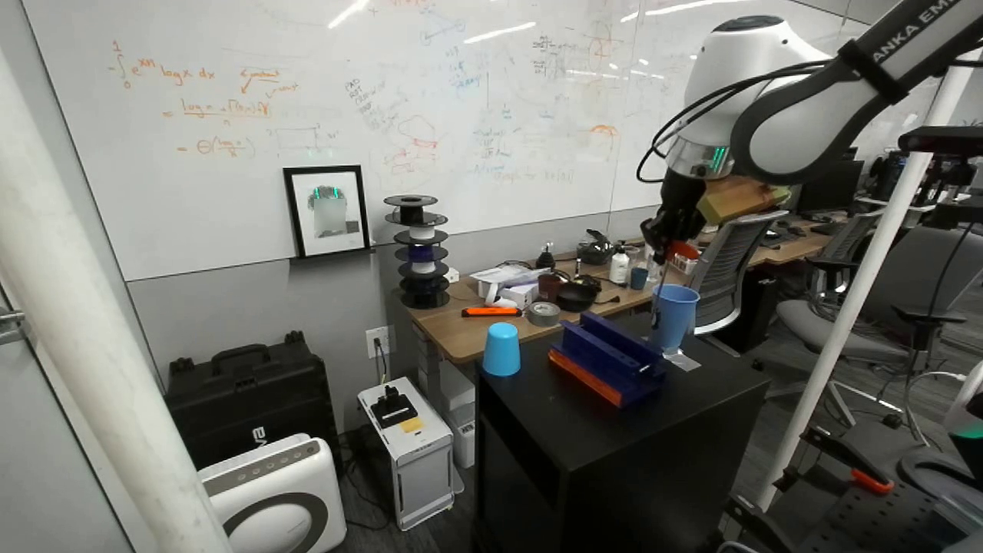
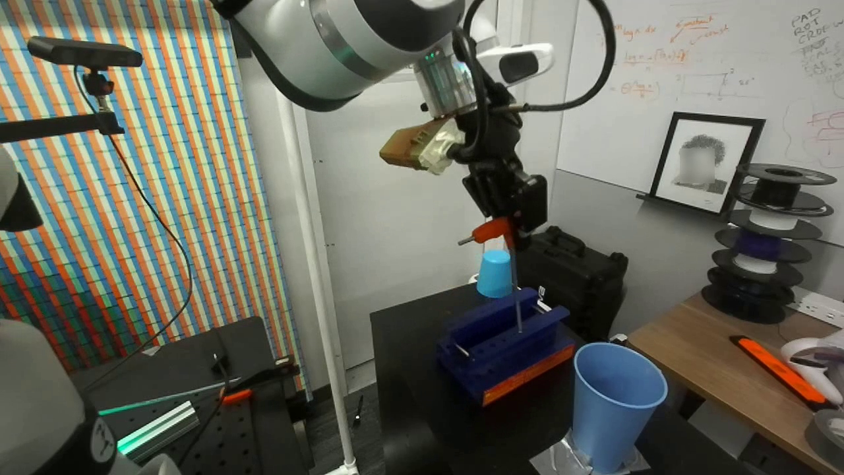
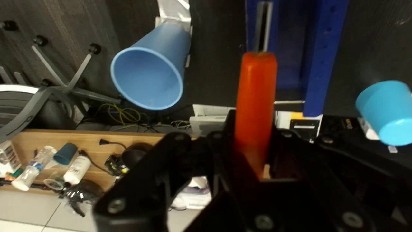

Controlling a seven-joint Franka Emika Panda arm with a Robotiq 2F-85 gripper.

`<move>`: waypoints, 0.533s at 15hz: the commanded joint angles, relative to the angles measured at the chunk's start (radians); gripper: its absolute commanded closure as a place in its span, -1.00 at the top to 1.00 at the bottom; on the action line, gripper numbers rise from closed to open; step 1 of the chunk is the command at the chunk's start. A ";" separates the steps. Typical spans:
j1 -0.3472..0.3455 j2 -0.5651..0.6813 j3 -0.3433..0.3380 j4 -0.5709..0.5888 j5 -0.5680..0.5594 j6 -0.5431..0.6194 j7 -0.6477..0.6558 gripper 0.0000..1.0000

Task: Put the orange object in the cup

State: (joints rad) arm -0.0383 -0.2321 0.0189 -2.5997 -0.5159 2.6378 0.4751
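The orange object is a tool with an orange handle and a thin metal rod. My gripper is shut on the orange handle. The long rod hangs nearly straight down, and a short metal tip sticks out sideways. In the wrist view the orange handle stands between the dark fingers. The blue cup stands upright, open end up, taped at its base; it also shows in both remaining views. The handle is above the cup's height and apart from it.
A dark blue tray with orange sides lies beside the cup on a black cabinet. A brighter blue cup stands upside down at the cabinet's far corner. A wooden desk with tape and clutter stands behind.
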 commanded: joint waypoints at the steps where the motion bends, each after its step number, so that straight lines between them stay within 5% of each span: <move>1: -0.111 -0.066 0.018 0.031 -0.046 0.016 0.032 -0.92; 8: -0.211 0.101 -0.003 0.183 -0.015 0.019 0.029 -0.92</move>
State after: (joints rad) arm -0.2339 -0.2408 0.0151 -2.4958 -0.5342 2.6385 0.4827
